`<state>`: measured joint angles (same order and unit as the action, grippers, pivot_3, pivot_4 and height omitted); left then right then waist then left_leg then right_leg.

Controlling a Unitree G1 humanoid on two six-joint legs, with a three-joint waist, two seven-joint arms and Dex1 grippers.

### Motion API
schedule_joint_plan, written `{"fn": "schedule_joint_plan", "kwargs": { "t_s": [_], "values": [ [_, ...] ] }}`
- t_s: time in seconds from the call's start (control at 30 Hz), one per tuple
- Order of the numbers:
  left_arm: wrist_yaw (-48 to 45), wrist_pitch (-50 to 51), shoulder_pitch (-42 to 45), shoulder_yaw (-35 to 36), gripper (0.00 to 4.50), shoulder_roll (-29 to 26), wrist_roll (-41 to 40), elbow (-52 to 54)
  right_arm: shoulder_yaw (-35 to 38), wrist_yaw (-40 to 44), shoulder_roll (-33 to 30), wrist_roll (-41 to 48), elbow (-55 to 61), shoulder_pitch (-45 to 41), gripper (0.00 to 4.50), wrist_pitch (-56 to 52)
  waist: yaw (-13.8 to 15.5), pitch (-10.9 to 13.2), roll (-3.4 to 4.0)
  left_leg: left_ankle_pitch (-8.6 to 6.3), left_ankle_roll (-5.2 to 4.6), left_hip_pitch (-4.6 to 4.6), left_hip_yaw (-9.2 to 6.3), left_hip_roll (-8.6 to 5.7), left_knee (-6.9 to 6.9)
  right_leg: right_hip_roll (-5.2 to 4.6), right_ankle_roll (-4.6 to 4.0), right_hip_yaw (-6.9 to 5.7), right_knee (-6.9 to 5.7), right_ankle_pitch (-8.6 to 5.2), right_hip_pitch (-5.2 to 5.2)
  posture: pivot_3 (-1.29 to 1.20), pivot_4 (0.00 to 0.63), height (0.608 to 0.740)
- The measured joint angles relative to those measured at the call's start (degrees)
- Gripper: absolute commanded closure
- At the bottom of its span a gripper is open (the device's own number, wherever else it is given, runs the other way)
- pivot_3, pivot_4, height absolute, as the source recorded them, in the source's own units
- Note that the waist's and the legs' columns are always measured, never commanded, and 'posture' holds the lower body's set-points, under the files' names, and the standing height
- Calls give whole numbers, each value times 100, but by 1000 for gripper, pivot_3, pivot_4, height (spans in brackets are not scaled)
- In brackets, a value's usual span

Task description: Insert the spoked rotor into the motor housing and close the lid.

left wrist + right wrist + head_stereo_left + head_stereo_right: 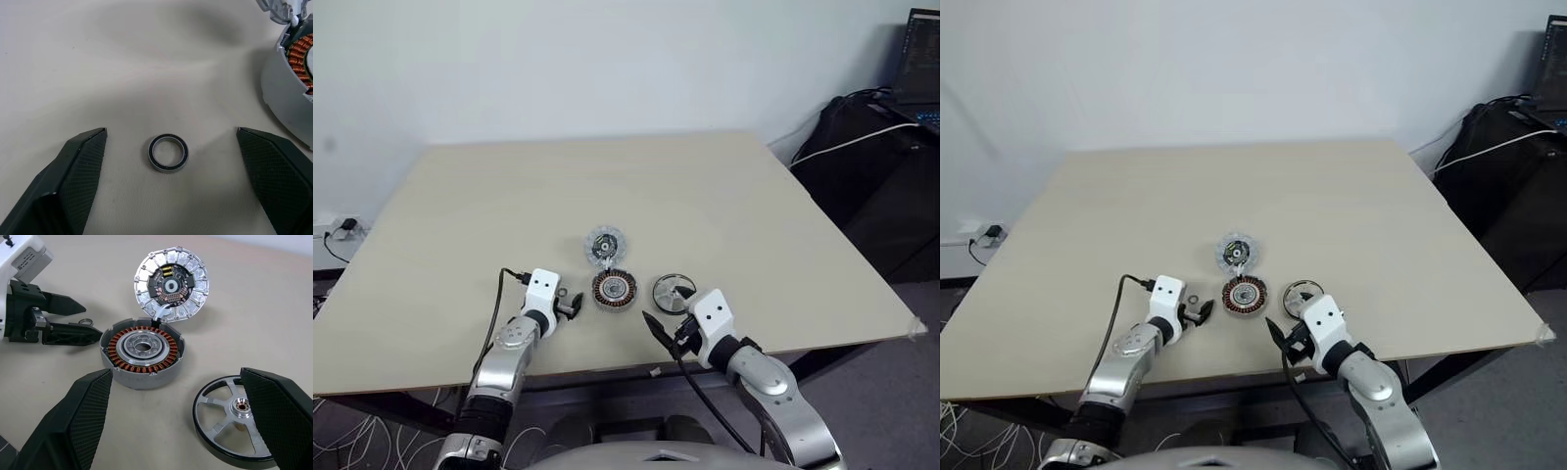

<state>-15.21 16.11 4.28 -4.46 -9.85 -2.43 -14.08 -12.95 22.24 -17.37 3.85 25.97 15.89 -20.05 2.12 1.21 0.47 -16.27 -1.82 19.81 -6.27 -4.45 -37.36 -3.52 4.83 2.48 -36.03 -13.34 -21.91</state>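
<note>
Left wrist view has the left gripper (171,142) spread wide over a small loose ring (167,152) lying flat on the table (509,196), the ring between the fingertips and touching neither. That is the first risk. The ring is no part named in the task, and if these jaws close here they would pinch it or flick it away instead of steadying the housing (142,352), whose grey wall sits just beside this gripper. A nudge from the near finger could also slide the housing, since nothing holds it down.

Next along, the housing rests open side up on the table, copper windings showing around a silvery centre. The lid (171,284) lies just behind it, green-and-black face up, and a thin white lead seems to join the two. I judge that lead could snag or get trapped under the rim when the lid is flipped over, leaving it cocked.

Further right, the rotor (234,421) lies flat on the table, near the housing but apart from it, still outside. The right gripper (178,416) hangs above with its jaws fully apart, empty, one finger over the rotor's edge. Flat and thin-rimmed, the rotor gives little to grab; a pinch across the rim could slip or tip it. If it goes in tilted, it may jam on the windings.

Dark bags and a cable (862,142) sit off the table at far right, well clear.
</note>
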Motion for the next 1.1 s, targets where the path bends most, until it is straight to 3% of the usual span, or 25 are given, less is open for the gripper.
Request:
{"fn": "schedule_joint_plan", "kwargs": {
  "t_s": [0.1,0.43,0.87,1.1],
  "values": [
    [14,74,64,53,616,51,-21,-44,0,-15,9,-2,0,0,0,0,8,-2,2,0,0,0,0,0,-3,0,1,0,0,1,2,0,0,740],
    [76,139,90,133,3815,38,109,-75,1,-55,7,-2,0,1,0,1,9,-8,5,-1,-1,0,-1,-2,-3,-1,0,0,0,0,2,0,0,740],
    [191,31,-116,233,3824,143,119,163,-1,-99,17,-1,6,0,0,-24,-2,-7,-5,-4,4,3,-1,-1,-3,-1,0,0,0,1,-3,0,0,740],
    [-221,-185,-145,168,3824,364,-335,1107,-9,-108,51,-1,74,-40,0,-118,10,0,-15,-9,13,12,-2,-1,-3,-3,-1,-1,2,1,-8,0,0,740]
  ]
}}
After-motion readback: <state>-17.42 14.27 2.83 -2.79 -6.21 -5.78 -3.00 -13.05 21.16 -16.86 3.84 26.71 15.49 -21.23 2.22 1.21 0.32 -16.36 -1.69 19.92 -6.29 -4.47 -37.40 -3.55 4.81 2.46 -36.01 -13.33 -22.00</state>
